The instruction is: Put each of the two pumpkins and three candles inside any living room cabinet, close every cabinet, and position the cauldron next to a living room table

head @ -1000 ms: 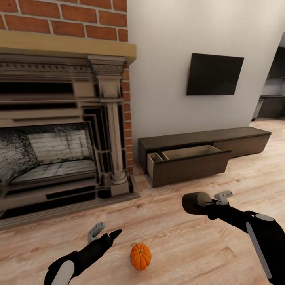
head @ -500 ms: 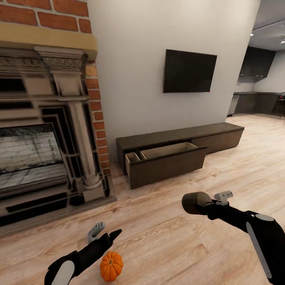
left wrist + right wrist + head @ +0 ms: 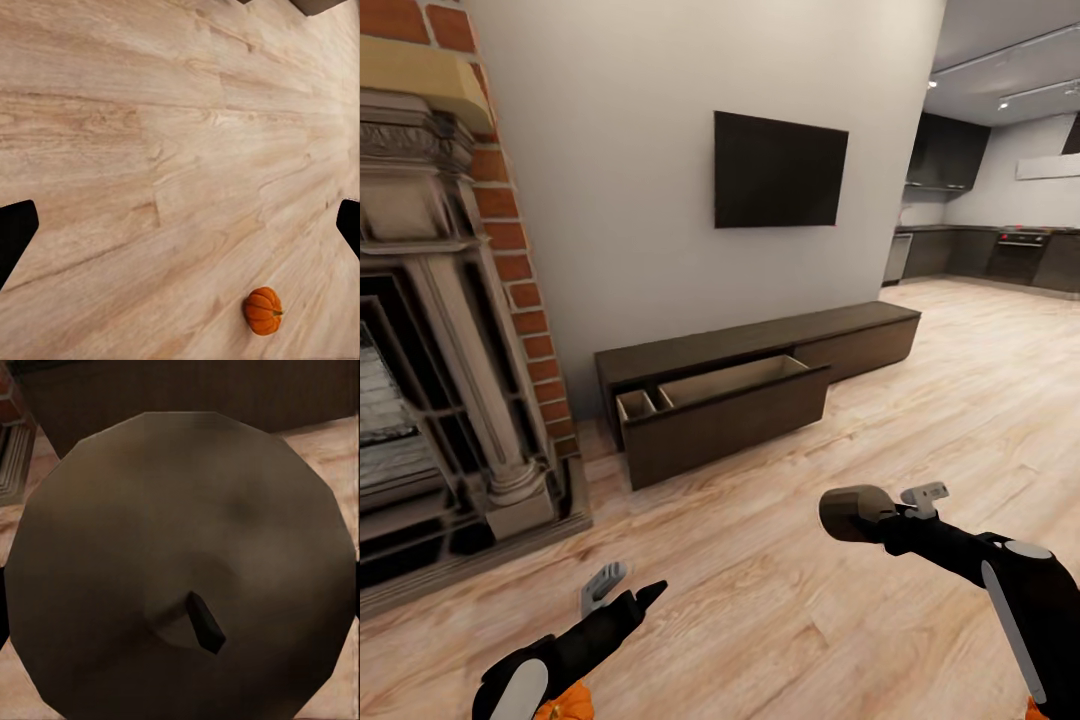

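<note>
In the head view my right gripper (image 3: 872, 516) is shut on a candle (image 3: 846, 512), held above the floor in front of the cabinet (image 3: 760, 345). The right wrist view looks at that candle (image 3: 180, 510) end-on, its dark wick (image 3: 205, 622) pointing at the camera. The cabinet is a long low dark-brown unit against the wall, and its left drawer (image 3: 725, 425) is pulled out, showing a pale interior. My left gripper (image 3: 628, 588) is open and empty. One pumpkin (image 3: 262, 310) lies on the floor; in the head view this pumpkin (image 3: 565, 706) peeks out under my left arm.
A brick-and-stone fireplace (image 3: 450, 400) with a raised hearth fills the left side. A dark TV (image 3: 780, 170) hangs on the wall above the cabinet. A kitchen (image 3: 1000, 250) opens at the far right. Wood floor (image 3: 780, 600) stretches between me and the cabinet.
The camera has turned to the right, so fireplace, cabinet and pumpkin have slid left in the picture. Both arms keep their places in the view, the candle still held.
</note>
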Robot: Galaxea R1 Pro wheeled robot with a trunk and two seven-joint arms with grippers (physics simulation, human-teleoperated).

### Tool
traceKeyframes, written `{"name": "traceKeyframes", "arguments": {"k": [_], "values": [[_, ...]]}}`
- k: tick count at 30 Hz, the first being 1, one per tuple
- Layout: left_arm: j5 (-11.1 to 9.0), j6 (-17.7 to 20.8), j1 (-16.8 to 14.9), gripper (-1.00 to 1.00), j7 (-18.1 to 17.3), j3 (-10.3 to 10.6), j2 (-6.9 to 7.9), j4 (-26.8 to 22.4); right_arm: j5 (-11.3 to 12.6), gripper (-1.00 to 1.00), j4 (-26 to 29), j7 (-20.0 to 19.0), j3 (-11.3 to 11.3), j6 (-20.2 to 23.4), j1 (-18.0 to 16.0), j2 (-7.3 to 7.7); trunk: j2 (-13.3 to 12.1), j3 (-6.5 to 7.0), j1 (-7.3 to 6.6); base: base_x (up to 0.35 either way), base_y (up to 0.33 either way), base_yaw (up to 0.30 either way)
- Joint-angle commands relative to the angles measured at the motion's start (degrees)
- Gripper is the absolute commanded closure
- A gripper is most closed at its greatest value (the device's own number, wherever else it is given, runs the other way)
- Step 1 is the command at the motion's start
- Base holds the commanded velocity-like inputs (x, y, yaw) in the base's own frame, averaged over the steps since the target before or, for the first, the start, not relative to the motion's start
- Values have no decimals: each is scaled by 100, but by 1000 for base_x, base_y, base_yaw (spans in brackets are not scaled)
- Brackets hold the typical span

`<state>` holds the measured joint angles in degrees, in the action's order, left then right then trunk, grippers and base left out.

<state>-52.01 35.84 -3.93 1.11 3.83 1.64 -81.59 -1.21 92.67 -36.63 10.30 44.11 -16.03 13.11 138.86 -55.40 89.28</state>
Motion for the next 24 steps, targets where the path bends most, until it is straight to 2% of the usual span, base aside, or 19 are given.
{"name": "traceKeyframes", "arguments": {"k": [1, 8, 19, 24], "values": [[-21, 18, -2, -100, 12, 2, 3, -6, 24, 100, 3, -27, 7, 36, -5, -1, 3, -13, 1, 196, -300, -212], [-20, 13, -2, -100, 12, 3, 3, -6, 23, 100, 1, -27, 7, 36, -5, 0, 3, -53, 1, 196, -300, -181], [-20, 11, -1, -100, 12, -4, 3, 6, 18, 100, 0, -22, 7, 34, 3, 7, 3, -59, 1, 220, -283, -17], [-19, 4, -2, -100, 12, -5, 3, 11, 20, 100, -1, -21, 9, 30, 7, 7, 3, -59, 1, 290, -177, -1]]}}
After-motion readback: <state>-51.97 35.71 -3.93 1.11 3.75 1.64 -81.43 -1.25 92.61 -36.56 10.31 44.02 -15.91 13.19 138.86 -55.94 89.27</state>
